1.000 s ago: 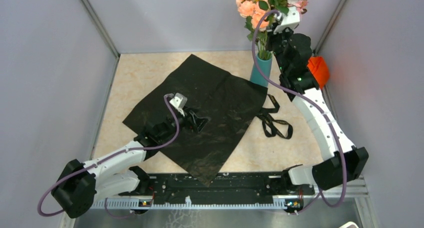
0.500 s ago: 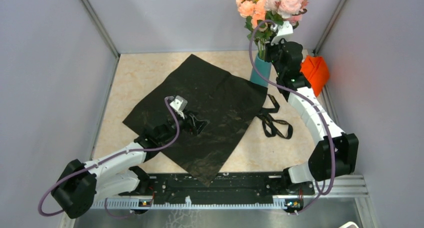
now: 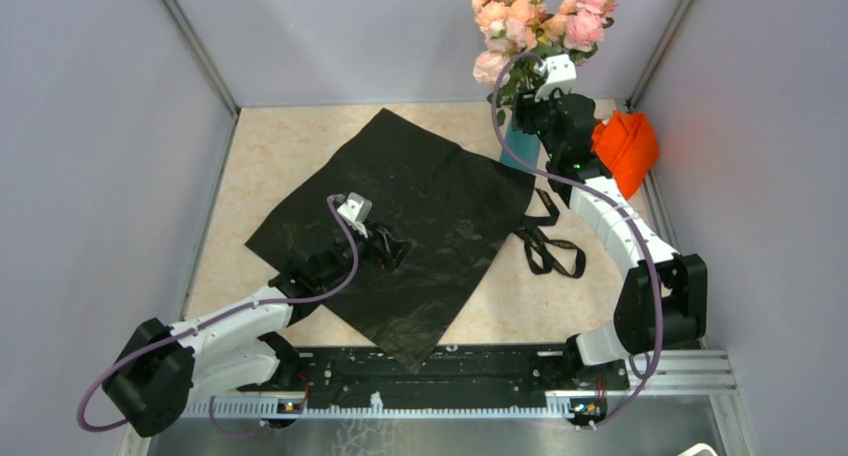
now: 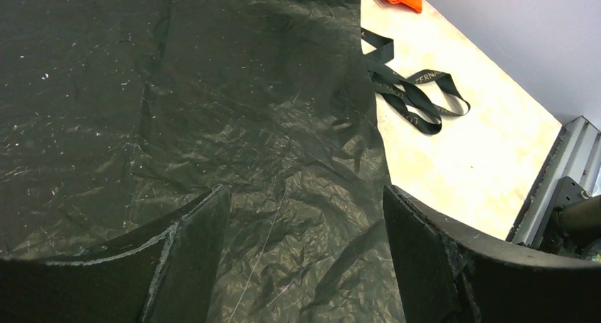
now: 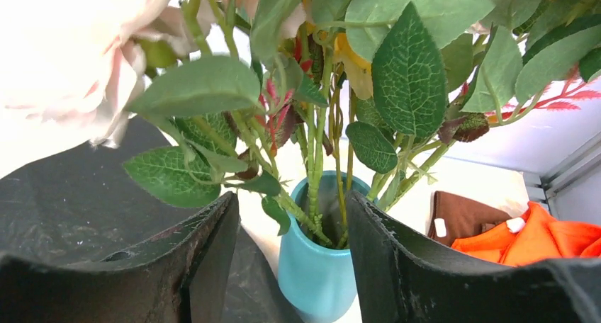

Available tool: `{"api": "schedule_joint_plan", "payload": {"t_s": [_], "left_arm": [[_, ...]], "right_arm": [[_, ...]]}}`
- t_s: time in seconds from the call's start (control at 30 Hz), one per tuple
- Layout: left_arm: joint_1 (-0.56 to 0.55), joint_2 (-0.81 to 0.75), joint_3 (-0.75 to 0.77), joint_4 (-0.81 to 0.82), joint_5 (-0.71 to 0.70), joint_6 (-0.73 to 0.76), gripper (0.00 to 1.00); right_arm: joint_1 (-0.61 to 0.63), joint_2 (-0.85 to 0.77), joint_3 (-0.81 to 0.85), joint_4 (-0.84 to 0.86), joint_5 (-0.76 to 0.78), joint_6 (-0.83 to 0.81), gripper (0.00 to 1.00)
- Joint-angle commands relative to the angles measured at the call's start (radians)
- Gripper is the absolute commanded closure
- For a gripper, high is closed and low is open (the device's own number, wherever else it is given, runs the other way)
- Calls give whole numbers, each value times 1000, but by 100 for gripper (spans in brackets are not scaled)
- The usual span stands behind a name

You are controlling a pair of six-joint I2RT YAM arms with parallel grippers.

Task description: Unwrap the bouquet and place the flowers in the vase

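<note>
- Right pincer (image 5: 290,217) stands wide and empty, with the stems just beyond its tips.
- Flowers (image 3: 535,21) sit in the vase (image 5: 319,266), stems down its mouth. They look light, springy and top-heavy, so pinch low on the bunched stems, never the soft blooms.
- The vase is slim and probably tips easily.
- Left pincer (image 4: 305,202) hangs wide over the sheet (image 4: 212,89), which looks thin and slick.

Pink, peach and yellow flowers (image 3: 530,16) with green leaves, in a teal vase (image 3: 516,152) at one o'clock; glossy black sheet (image 3: 400,226), black ribbon (image 3: 548,248), orange cloth (image 3: 627,146), beige marbled worktop (image 3: 280,161).
</note>
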Motion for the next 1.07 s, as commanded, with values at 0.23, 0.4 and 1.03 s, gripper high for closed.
{"api": "schedule_joint_plan", "payload": {"t_s": [0.23,0.4,1.03], "left_arm": [[-7,-5,-14,32,-80,-66,15],[-6,63,56,-50,-230,-172,2],[-7,-19,128,-230,-315,-256,1]], "right_arm": [[4,-213,-130,107,-16,31,43],[39,-350,-206,95,-16,37,43],[339,-626,-613,77,89,155,42]]}}
